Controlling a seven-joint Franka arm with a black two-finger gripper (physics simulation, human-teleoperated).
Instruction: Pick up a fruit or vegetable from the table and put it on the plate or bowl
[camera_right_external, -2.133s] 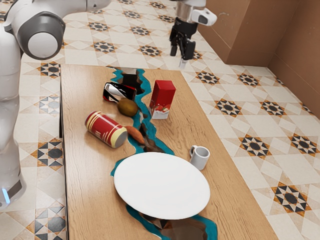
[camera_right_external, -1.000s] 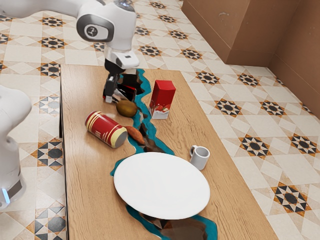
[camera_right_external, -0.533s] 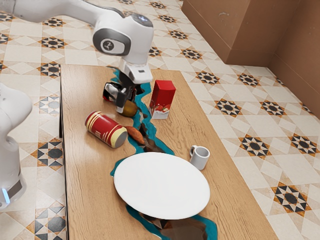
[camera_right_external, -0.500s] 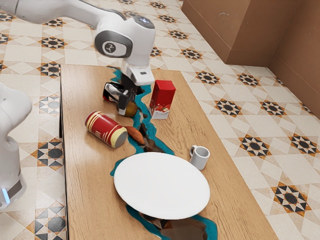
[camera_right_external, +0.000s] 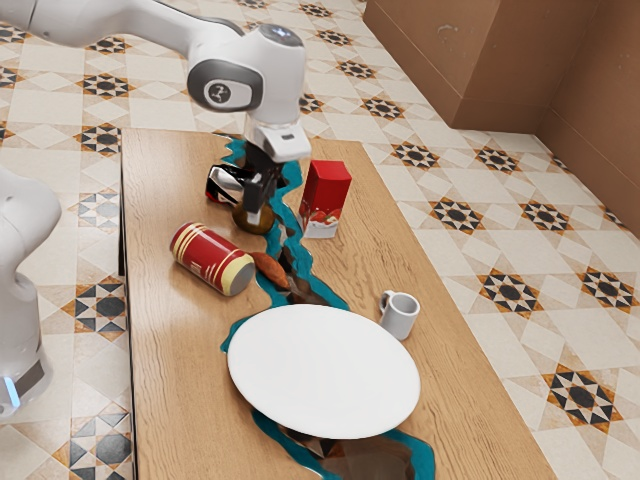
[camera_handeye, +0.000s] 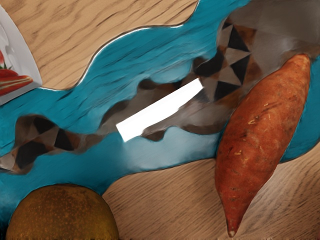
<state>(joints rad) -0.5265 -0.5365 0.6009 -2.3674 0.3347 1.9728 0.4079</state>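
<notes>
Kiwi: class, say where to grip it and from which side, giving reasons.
Probably across its middle, coming straight down: the kiwi is a rounded shape resting on the table, so its two bulging sides oppose each other.

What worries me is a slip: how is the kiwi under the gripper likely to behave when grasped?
The kiwi looks rounded and oval, so it would probably roll or squirt sideways under an off-centre squeeze. Its skin looks matt and rough, likely giving fair grip. It is small beside the gripper, so probably light.
</notes>
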